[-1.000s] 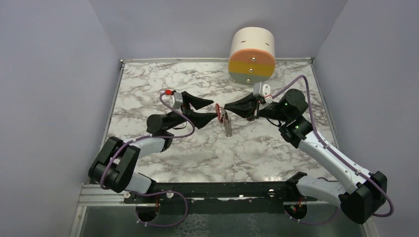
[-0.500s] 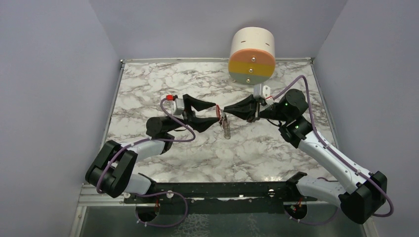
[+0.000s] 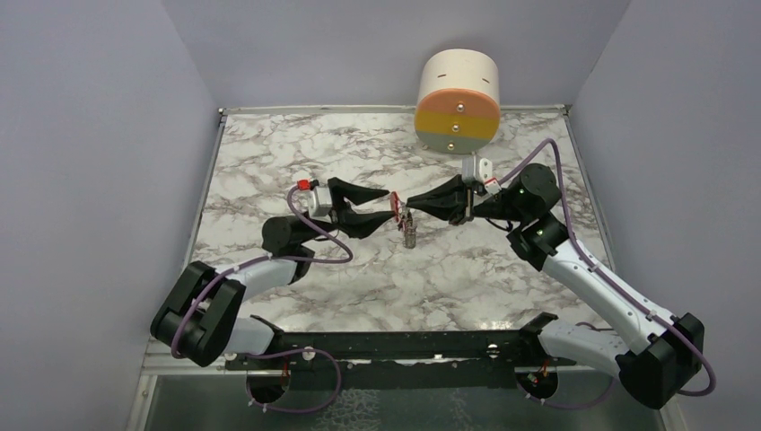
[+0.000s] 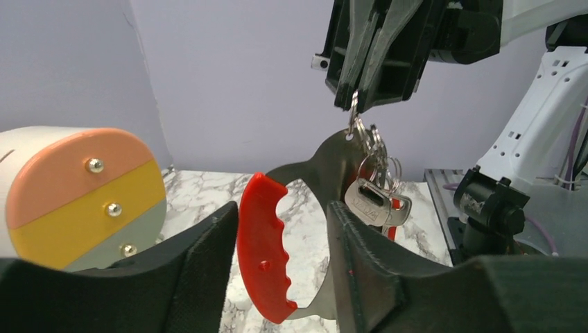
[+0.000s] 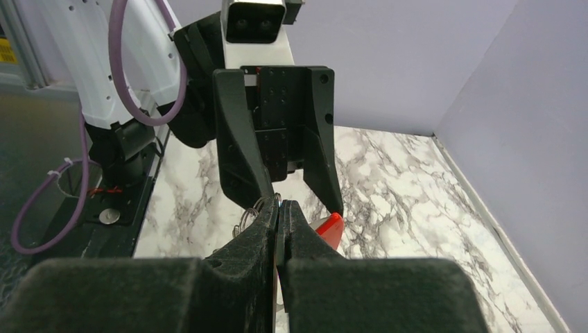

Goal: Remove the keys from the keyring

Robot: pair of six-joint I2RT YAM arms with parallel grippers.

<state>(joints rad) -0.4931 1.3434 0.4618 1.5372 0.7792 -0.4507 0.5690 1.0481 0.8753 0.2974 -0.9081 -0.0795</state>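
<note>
The right end effector [image 4: 357,100] is clamped on the top link of the keyring [image 4: 360,139], which hangs in the air over the middle of the table [image 3: 269,162] — the keys [image 4: 374,202] are bunched on its ring. The left end effector [image 4: 283,211] has its fingers apart with the keyring's red clip [image 4: 262,257] between them — whether they touch it cannot be told.

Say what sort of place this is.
Probably a robot test cell: a marble-patterned table boxed in by plain lilac walls, with a left arm and right arm bolted at its near edge.
</note>
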